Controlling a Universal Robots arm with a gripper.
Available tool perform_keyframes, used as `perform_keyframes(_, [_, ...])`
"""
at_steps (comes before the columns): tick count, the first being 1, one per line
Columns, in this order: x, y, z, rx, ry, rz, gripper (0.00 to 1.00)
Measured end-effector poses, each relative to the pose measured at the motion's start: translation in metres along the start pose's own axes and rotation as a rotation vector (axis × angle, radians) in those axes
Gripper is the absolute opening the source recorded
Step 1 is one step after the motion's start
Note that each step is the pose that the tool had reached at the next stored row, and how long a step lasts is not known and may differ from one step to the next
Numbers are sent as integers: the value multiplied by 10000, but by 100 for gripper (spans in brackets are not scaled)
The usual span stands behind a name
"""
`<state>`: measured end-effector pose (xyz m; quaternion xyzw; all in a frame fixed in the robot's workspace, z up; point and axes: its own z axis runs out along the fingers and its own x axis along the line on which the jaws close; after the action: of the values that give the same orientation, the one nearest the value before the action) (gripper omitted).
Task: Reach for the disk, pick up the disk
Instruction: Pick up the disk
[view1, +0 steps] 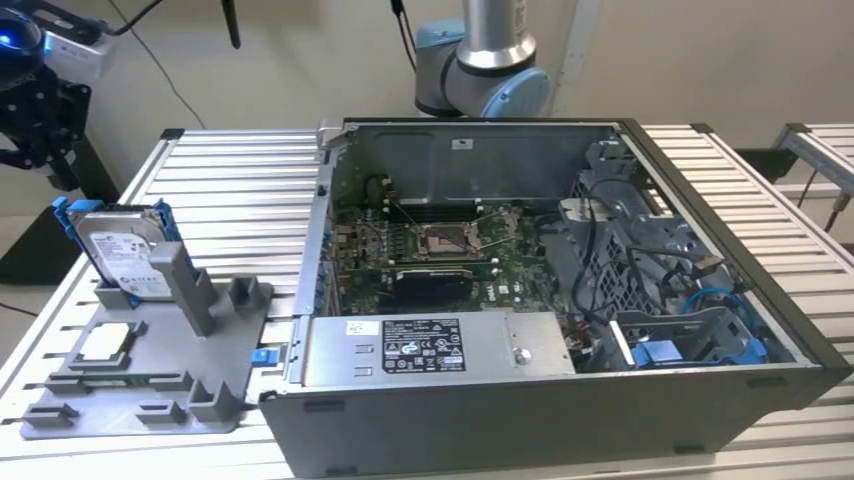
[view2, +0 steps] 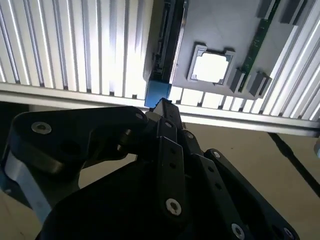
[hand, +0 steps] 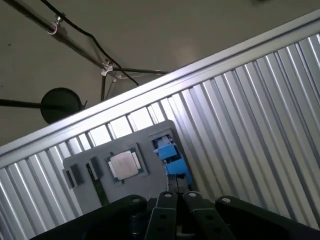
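Disk (view1: 120, 255) stands on edge in a slot of the grey tray (view1: 214, 370), at about 9 o'clock from the open case (view1: 534, 410) in the exterior view. Its long axis is upright, running roughly 12 to 6 with a slight lean. The labelled face is turned toward that camera, and blue rails run up both side edges. A tray post covers its lower right corner. Chip (view1: 107, 343) lies flat on the tray at about 6 o'clock from the disk, apart from it. Tray and case both sit on the slatted table (view1: 240, 180). I see the gripper (view1: 56, 175) at about 10 o'clock from the disk, out past the table edge and not touching anything. In the second wrist view the gripper (view2: 162, 104) has its jaws drawn together at the tip and holds nothing. The disk (view2: 167, 45) shows there edge-on as a thin dark strip, and the blue rail end is the part closest to the fingertips, with a visible gap. The chip (view2: 212, 67) sits just beside it on the tray (view2: 225, 25). In the first wrist view the gripper (hand: 177, 194) has its fingers side by side and empty. The disk (hand: 172, 157) is again end-on, rail end toward the tips, beside the chip (hand: 125, 165).
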<state>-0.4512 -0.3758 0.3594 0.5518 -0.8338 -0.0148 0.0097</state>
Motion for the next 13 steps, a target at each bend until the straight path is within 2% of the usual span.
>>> perform_keyframes(6, [-1, 0, 10, 24, 84, -971, 0])
perform_keyframes(10, [-1, -2, 35, 122, 84, -1538, 0])
perform_keyframes(13, [-4, -9, 53, 151, 79, -1668, 0])
